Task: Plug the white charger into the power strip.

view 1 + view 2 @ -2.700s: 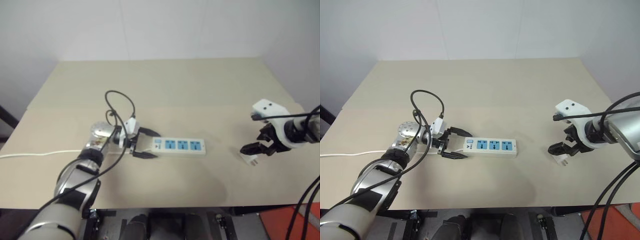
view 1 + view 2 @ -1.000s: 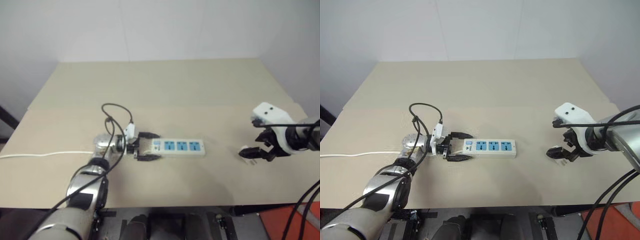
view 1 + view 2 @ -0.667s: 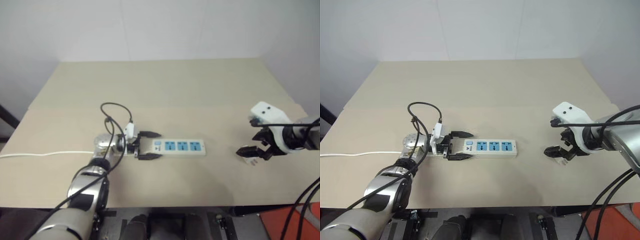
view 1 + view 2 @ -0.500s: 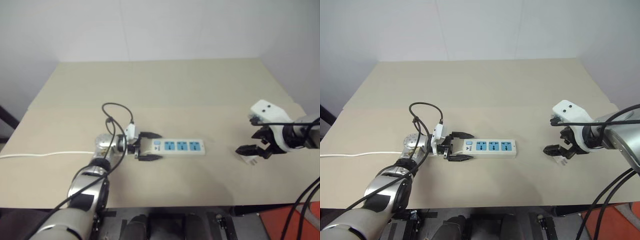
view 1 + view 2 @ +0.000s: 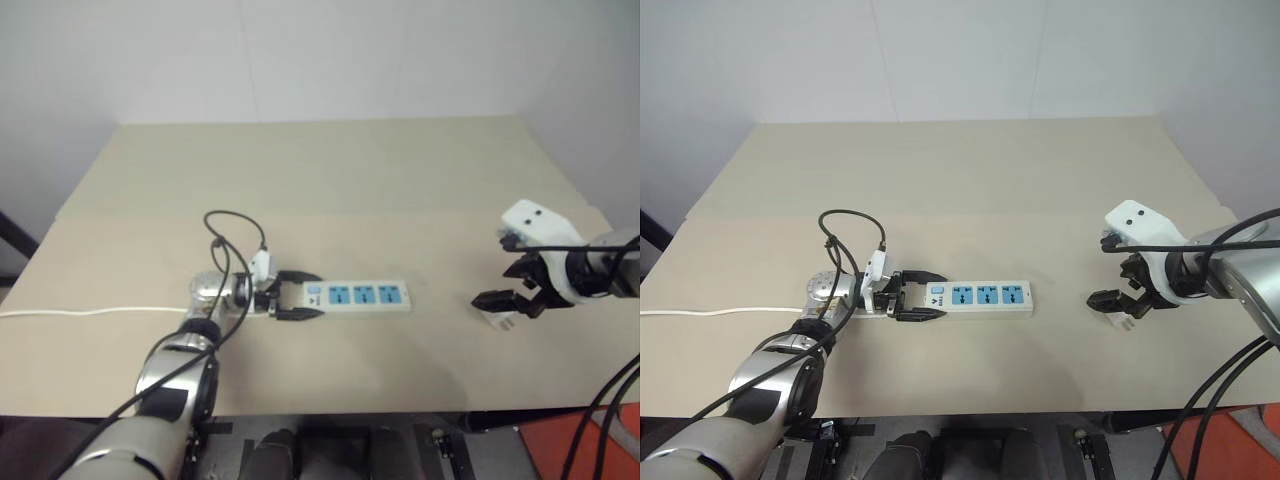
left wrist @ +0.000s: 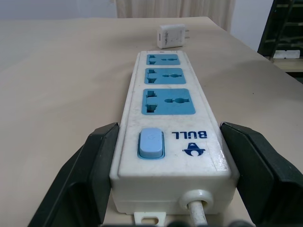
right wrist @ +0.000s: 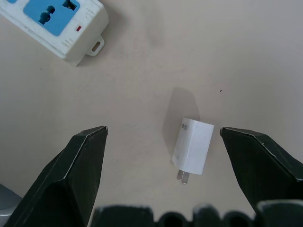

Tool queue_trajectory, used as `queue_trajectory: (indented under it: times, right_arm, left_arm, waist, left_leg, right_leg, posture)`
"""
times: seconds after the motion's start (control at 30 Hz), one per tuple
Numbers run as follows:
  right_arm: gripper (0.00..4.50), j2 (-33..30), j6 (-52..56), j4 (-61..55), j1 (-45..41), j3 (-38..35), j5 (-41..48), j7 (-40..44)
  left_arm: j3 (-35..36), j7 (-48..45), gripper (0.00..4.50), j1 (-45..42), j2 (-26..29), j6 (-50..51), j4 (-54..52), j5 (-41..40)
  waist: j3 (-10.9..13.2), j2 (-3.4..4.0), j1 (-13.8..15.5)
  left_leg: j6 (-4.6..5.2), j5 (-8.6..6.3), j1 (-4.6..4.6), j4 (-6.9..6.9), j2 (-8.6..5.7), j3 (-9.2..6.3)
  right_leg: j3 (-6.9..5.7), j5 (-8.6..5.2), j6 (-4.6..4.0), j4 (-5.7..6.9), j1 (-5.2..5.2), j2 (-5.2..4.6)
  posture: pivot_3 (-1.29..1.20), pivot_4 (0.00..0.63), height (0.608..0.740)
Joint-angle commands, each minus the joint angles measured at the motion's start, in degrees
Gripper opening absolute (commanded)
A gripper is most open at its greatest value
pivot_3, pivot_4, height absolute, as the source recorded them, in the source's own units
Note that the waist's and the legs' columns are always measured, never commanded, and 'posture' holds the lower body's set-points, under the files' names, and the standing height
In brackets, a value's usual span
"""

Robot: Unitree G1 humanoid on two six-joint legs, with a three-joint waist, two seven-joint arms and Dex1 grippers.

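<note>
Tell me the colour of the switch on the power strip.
Light blue; the switch on the white power strip shows best in the left wrist view.

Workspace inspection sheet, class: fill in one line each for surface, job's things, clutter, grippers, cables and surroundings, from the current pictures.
Surface: beige table, flat and bare apart from the job's things.
Job's things: power strip lies flat, three blue sockets unused, blue switch at its cord end. Charger lies on its side on the table, unplugged, apart from the strip.
Clutter: nothing seen.
Grippers: left gripper grips the strip's switch end, its fingers pressed against both sides. Right gripper is open above the charger, not touching it.
Cables: strip's thin white cord runs off the table's left edge; black cables loop over the left wrist.
Surroundings: plain white wall behind the table.
</note>
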Motion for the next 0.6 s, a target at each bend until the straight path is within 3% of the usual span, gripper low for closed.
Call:
queue_trajectory:
  times: [0.03, 0.37, 0.6]
  right_arm:
    - [4.50, -0.72, 0.70, -0.15, -1.75, -0.31, -0.13, -0.13]
    - [4.50, -0.85, 3.17, 11.02, -14.20, 15.80, -3.53, 2.40]
    - [4.50, 4.85, -4.61, 29.91, -24.04, 31.62, -12.37, 10.01]
  left_arm:
    - [0.23, 0.85, 3.23, -0.85, -0.05, 0.25, 0.38, 1.46]
    - [-0.35, 0.55, 3.23, -1.07, -0.05, -1.00, -0.53, 3.54]
    - [-0.28, -0.32, 3.23, -0.73, -0.43, -2.74, -1.01, 3.59]
  waist:
    - [0.00, 0.00, 0.01]
    - [0.00, 0.00, -0.01]
    - [0.00, 0.00, -0.04]
  left_leg:
    - [0.00, 0.00, 0.00, 0.00, 0.00, 0.00]
    - [0.00, 0.00, 0.06, -0.02, 0.01, 0.07]
    - [0.00, 0.00, 0.08, -0.02, -0.01, 0.19]
  right_leg:
    - [0.00, 0.00, 0.00, 0.00, 0.00, 0.00]
    - [0.09, 0.00, 0.00, -0.06, 0.00, 0.00]
    - [0.18, 0.00, 0.01, -0.07, -0.03, 0.00]
  posture:
    - [0.00, 0.150, 0.740]
    - [0.00, 0.150, 0.740]
    - [0.00, 0.150, 0.740]
